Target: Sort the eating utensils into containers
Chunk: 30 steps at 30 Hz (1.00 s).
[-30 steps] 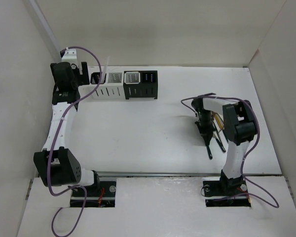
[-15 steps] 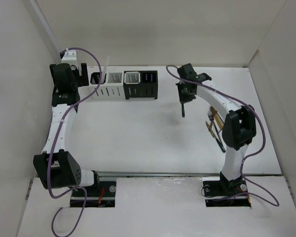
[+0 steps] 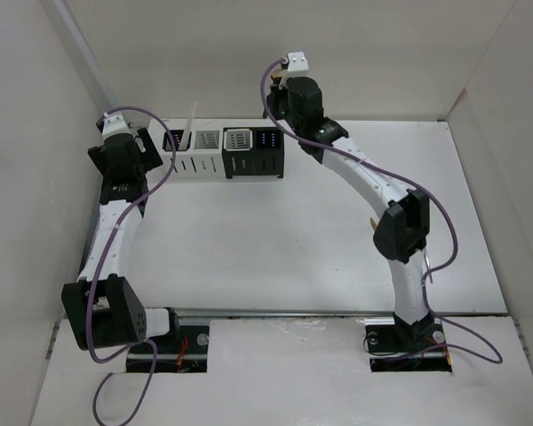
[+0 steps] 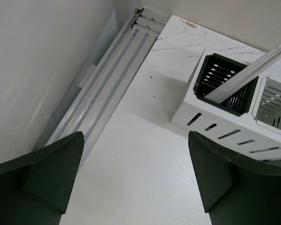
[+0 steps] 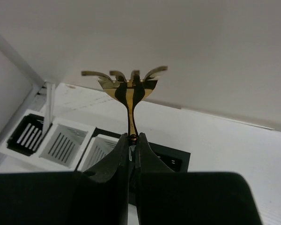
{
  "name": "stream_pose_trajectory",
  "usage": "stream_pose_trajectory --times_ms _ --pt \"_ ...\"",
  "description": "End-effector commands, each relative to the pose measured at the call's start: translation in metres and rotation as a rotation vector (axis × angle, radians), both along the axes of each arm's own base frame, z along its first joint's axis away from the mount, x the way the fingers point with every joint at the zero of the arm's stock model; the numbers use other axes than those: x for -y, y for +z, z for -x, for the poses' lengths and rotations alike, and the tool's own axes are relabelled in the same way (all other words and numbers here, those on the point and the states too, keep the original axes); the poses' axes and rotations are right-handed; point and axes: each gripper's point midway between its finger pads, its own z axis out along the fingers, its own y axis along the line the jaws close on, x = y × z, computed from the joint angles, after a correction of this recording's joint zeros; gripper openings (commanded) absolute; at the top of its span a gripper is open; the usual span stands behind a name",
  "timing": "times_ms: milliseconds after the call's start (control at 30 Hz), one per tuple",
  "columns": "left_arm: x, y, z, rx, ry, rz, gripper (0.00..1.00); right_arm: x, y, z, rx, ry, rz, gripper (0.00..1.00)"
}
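Gold-copper fork (image 5: 129,86) pinched by its slim neck in the clenched right gripper (image 5: 132,140), tines up and splayed (handle hidden between the fingers (image 5: 114,164)), raised over the black right end of the row of containers (image 3: 224,153). Off to the left, left gripper (image 4: 136,140) spread wide and grasping nothing, hanging above the white bench (image 4: 131,197) just beside the leftmost caddy (image 4: 222,84). Farthest back, thin white stick (image 4: 253,70) leaning out of that caddy's dark-lined compartment, slanting upward.
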Motion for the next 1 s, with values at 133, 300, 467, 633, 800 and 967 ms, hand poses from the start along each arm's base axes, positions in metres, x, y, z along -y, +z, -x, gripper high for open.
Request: stream_pose_trajectory --times_ms 133,300,467,633,800,967 --pt "-0.006 0.015 0.007 0.097 0.063 0.034 0.91 -0.008 -0.047 -0.037 0.021 -0.073 0.025 0.00" --pt "-0.007 0.021 0.005 0.120 0.072 0.029 0.91 -0.022 -0.095 -0.036 -0.046 -0.054 0.075 0.00" --pt "-0.006 0.026 0.005 0.125 0.044 0.002 0.96 -0.026 -0.100 -0.019 -0.055 -0.018 0.125 0.25" --pt "0.000 0.021 0.004 0.095 -0.016 -0.035 1.00 -0.003 -0.038 0.001 0.011 -0.054 0.105 0.90" --pt "-0.016 0.017 0.014 0.103 0.111 -0.019 1.00 0.070 -0.014 0.048 -0.131 -0.050 0.252 0.99" --pt "-0.018 0.010 0.019 0.093 0.095 -0.069 1.00 0.181 -0.146 0.115 -0.705 -0.034 0.469 0.85"
